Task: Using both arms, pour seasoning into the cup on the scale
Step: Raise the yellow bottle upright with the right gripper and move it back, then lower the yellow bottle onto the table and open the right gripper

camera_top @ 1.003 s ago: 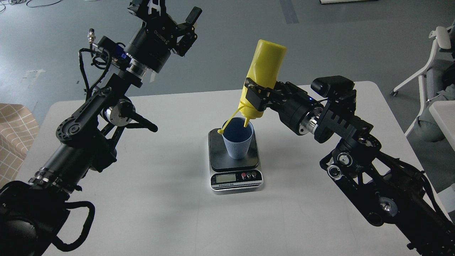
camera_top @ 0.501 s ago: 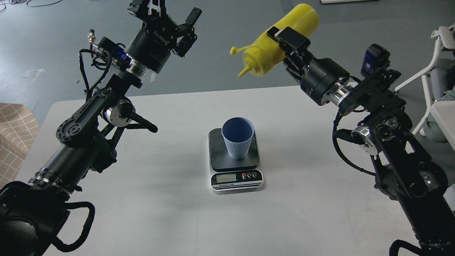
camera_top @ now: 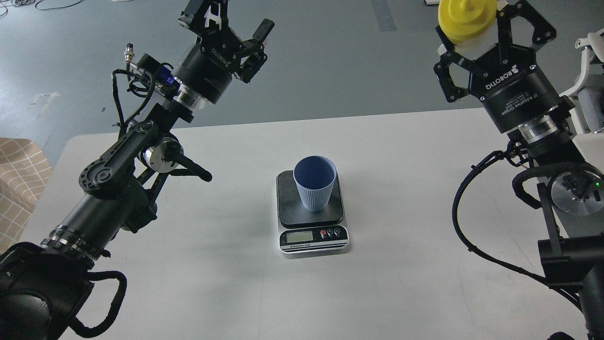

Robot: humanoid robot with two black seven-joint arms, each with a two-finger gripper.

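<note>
1. The left gripper (camera_top: pixel 236 23) hangs high above the far left of the tabletop (camera_top: pixel 198 264), much where it was a second ago; its jaws stand released and hold nothing.
2. At centre the cup (camera_top: pixel 314 182) stands upright on the scale (camera_top: pixel 312 212), alone now: the nozzle that dipped into it a second ago is gone, so pouring looks finished or paused.
3. To the right, the right gripper (camera_top: pixel 476 35) has swung up and away, and the seasoning (camera_top: pixel 466 19) sits clenched in its jaws, turned end-on near the top edge, well apart from the cup.
4. Around: a chequered cushion (camera_top: pixel 21 179) at the left edge and a white chair (camera_top: pixel 587 52) beyond the right arm. Nothing stands between either arm and the cup.
</note>
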